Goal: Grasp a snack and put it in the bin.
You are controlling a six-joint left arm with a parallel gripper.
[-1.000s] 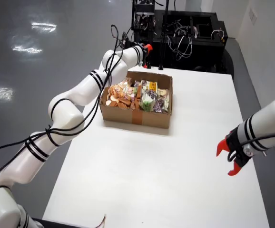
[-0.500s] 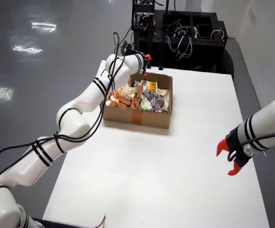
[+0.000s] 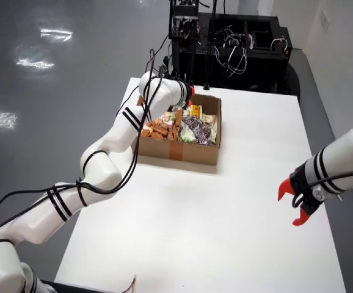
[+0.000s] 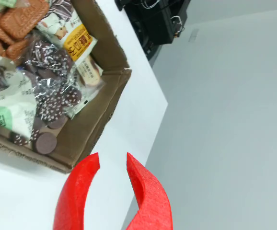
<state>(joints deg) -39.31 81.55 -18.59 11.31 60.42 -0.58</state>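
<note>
A cardboard box (image 3: 179,151) stands on the white table, filled with several snack packs. Among them are brown biscuits (image 3: 158,129), a clear bag of chocolate discs (image 3: 196,129) and a yellow-labelled pack (image 3: 195,111). The left white arm reaches over the box, and its red gripper (image 3: 191,95) sits at the far rim, mostly hidden by the wrist. In the view that rides on the gripper, the gripper (image 4: 112,161) is open with nothing between its red fingers (image 4: 148,191). It hangs over bare table just outside the box wall (image 4: 98,124), and the chocolate bag (image 4: 50,96) lies inside.
A second white arm with an open red gripper (image 3: 297,204) hangs over the table's right side. Black equipment with cables (image 3: 225,43) stands behind the table's far edge. The table edge (image 4: 153,129) runs close beside the box in the gripper view, with grey floor beyond.
</note>
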